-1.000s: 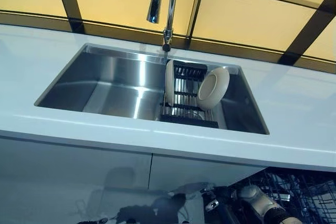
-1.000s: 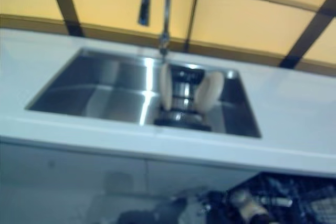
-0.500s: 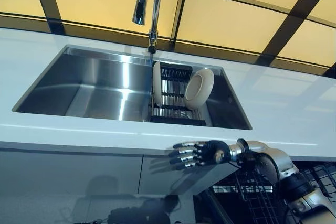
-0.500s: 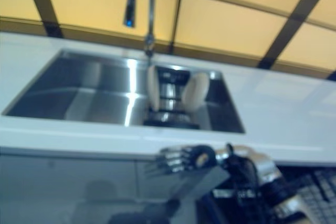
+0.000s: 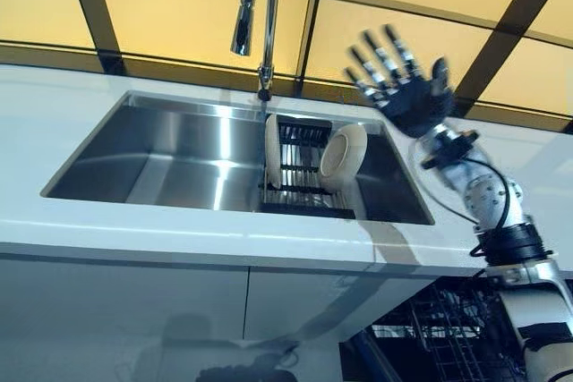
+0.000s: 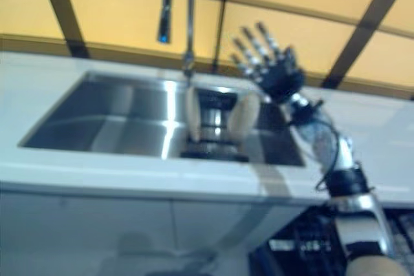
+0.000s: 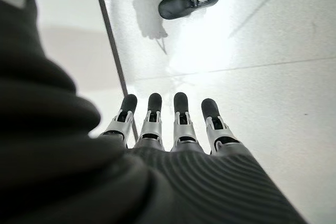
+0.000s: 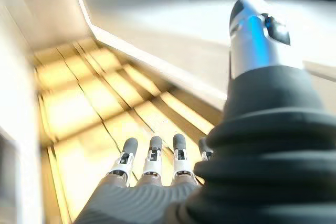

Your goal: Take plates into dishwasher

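Steel sink [image 5: 179, 145] holds round plates [image 5: 344, 155]; right hand [image 5: 414, 96] splayed.

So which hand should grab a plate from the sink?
Probably the right hand: it hangs open above the sink, near the plates in the rack. The left hand points at the floor.

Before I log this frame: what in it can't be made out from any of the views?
- Dishwasher rack: cut off by the eye view's bottom edge and partly hidden under the counter, so its load is unclear.
- Plates in the sink rack: two can be seen, standing apart.
- Left robot hand: in its wrist view only; its place relative to the sink is unknown.
- Right robot hand: open, raised above the sink.
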Tool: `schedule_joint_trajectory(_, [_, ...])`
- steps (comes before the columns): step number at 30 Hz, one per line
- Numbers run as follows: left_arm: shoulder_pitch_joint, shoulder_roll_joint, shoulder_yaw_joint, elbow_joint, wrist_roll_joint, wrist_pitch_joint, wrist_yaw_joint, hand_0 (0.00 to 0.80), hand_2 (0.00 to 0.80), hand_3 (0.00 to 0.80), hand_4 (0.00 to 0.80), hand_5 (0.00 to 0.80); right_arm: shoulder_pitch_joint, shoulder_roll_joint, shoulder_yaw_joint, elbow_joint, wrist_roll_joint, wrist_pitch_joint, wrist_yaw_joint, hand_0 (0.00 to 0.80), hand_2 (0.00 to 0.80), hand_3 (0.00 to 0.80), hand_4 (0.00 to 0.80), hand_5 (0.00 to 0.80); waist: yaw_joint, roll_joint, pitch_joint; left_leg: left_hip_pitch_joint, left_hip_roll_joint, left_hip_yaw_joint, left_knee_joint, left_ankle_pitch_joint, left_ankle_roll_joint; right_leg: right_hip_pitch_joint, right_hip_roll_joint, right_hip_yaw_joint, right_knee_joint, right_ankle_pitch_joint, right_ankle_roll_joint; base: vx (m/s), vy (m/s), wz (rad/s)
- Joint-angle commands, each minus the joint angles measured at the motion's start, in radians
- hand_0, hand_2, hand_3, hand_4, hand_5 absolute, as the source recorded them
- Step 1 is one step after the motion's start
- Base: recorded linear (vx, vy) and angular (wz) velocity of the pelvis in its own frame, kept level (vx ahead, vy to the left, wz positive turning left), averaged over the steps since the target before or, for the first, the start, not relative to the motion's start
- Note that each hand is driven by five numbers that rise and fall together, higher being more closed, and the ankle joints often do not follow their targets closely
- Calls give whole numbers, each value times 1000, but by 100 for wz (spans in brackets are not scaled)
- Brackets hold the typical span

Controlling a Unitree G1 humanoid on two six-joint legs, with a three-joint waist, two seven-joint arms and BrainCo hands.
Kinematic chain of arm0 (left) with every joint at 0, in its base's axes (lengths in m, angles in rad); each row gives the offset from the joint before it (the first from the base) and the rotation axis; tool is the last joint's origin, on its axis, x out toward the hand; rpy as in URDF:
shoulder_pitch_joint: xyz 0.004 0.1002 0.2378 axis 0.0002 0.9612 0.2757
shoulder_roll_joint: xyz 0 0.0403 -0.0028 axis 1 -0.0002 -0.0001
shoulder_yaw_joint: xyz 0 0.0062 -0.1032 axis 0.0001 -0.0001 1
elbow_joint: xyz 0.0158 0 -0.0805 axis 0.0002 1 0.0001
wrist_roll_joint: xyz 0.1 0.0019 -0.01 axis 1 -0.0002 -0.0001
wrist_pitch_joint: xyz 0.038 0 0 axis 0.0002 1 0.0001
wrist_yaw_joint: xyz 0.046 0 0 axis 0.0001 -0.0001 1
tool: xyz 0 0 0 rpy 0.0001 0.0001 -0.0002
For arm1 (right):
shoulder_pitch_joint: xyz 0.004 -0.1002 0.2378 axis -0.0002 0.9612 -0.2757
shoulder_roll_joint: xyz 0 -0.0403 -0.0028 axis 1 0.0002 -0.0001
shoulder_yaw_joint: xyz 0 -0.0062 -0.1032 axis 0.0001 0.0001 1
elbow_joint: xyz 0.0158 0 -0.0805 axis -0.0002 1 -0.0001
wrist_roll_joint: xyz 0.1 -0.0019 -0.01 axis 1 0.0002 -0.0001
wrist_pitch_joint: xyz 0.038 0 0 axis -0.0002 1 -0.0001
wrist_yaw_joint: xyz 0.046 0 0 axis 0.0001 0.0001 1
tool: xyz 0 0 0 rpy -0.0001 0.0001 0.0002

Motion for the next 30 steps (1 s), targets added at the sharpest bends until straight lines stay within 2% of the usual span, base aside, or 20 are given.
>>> schedule_joint_trajectory(1, [-50,-2,-51,79,-40,13,16,0,0,0,0,0,-187,-84,-29,67,-155,-165,-151,0,0,0,0,0,14,15,-14,16,3,17,2,-62,28,-48,-46,0,7,37,86,62,29,-6])
schedule_joint_trajectory(3, [-48,-1,-47,75,-45,18,13,0,0,0,0,0,-242,-132,-3,112,-154,-144,-213,0,0,0,0,0,14,15,-11,16,1,13,2,-60,26,-44,-45,-1,6,35,83,54,23,-4])
schedule_joint_trajectory(4, [-45,1,-46,73,-48,23,8,0,0,0,0,0,-272,-152,18,128,-226,-145,-268,0,0,0,0,0,16,15,-10,14,0,11,2,-58,25,-42,-44,-1,5,34,81,55,27,-1])
schedule_joint_trajectory(7, [-32,-4,-47,70,-59,29,4,0,0,0,0,0,-349,-206,98,180,-280,-108,-356,0,0,0,0,0,22,10,-9,5,-2,4,2,-49,21,-36,-40,-4,-2,32,74,57,21,-2])
schedule_joint_trajectory(11, [-21,-5,-50,64,-57,35,1,0,0,0,0,0,-423,-237,179,225,-343,-58,-403,0,0,0,0,0,34,0,-3,-9,0,-4,2,-41,13,-32,-38,-14,-3,27,71,43,-3,0])
schedule_joint_trajectory(13, [-22,-6,-54,60,-56,45,0,0,0,0,0,0,-476,-248,244,257,-403,26,-412,0,0,0,0,0,43,-6,4,-18,-1,-11,2,-35,11,-31,-39,-22,-3,26,70,40,-10,5])
schedule_joint_trajectory(16, [-17,-7,-53,53,-54,51,6,0,0,0,0,0,-540,-249,339,328,-449,138,-362,0,0,0,0,0,55,-14,13,-27,-2,-17,2,-28,8,-32,-40,-32,-3,26,69,23,1,2])
schedule_joint_trajectory(17, [-17,-7,-54,52,-55,51,8,0,0,0,0,0,-550,-249,352,336,-450,146,-359,0,0,0,0,0,56,-14,14,-29,-2,-18,2,-27,7,-32,-40,-33,-3,26,68,31,5,8])
schedule_joint_trajectory(18, [-13,-8,-54,47,-55,52,14,0,0,0,0,0,-583,-247,395,373,-483,211,-316,0,0,0,0,0,61,-18,18,-34,-1,-20,2,-23,4,-32,-39,-38,-3,25,68,28,4,10])
schedule_joint_trajectory(21, [-14,-6,-54,41,-50,57,25,0,0,0,0,0,-642,-235,476,451,-590,314,-214,0,0,0,0,0,73,-27,27,-44,-2,-26,2,-17,2,-33,-37,-44,-3,26,66,21,1,8])
schedule_joint_trajectory(25, [-15,-4,-53,40,-51,56,38,0,0,0,0,0,-680,-213,562,553,-754,343,-56,0,0,0,0,0,87,-42,41,-62,1,-32,2,-6,-2,-42,-30,-47,-3,27,63,-5,-5,9])
schedule_joint_trajectory(30, [-17,0,-57,26,-73,49,49,0,0,0,0,0,-678,-191,606,565,-843,364,22,0,0,0,0,0,95,-54,60,-81,7,-33,2,4,-3,-56,-22,-45,-3,30,60,-25,-6,1])
